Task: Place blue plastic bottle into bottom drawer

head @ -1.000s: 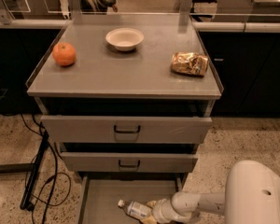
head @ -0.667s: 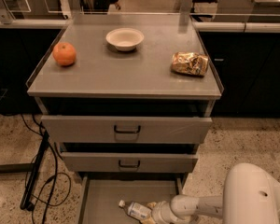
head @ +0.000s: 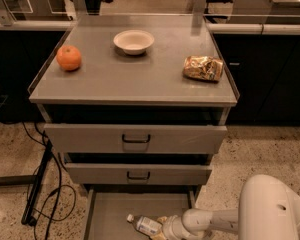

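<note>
1. The end effector (head: 164,228) is low in the bottom drawer (head: 140,203), near its front right, at the base of the blue plastic bottle (head: 145,225). Whether it grips the bottle or has let go cannot be told.
2. The bottle appears to lie on its side on the drawer floor, cap toward the drawer's left.
3. Releasing likely goes best once the bottle rests fully on the floor, followed by a straight lift clear of the drawer walls.
4. Above the drawer, the bench (head: 140,81) carries an orange (head: 69,58), a bowl (head: 134,41) and a snack bag (head: 203,68).
</note>
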`<action>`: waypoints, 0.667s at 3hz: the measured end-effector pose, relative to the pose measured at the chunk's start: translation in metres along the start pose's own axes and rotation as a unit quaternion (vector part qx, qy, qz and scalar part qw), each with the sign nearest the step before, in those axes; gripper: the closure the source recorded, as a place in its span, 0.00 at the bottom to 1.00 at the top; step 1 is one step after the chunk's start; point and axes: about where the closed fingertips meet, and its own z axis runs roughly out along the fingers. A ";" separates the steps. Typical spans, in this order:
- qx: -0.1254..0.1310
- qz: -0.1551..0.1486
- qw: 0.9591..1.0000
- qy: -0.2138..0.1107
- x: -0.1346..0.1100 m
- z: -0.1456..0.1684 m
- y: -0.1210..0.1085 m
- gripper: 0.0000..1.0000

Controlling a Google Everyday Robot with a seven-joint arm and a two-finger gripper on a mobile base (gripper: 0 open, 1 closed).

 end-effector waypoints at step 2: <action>0.000 0.000 1.000 0.000 0.000 0.000 0.000 0.00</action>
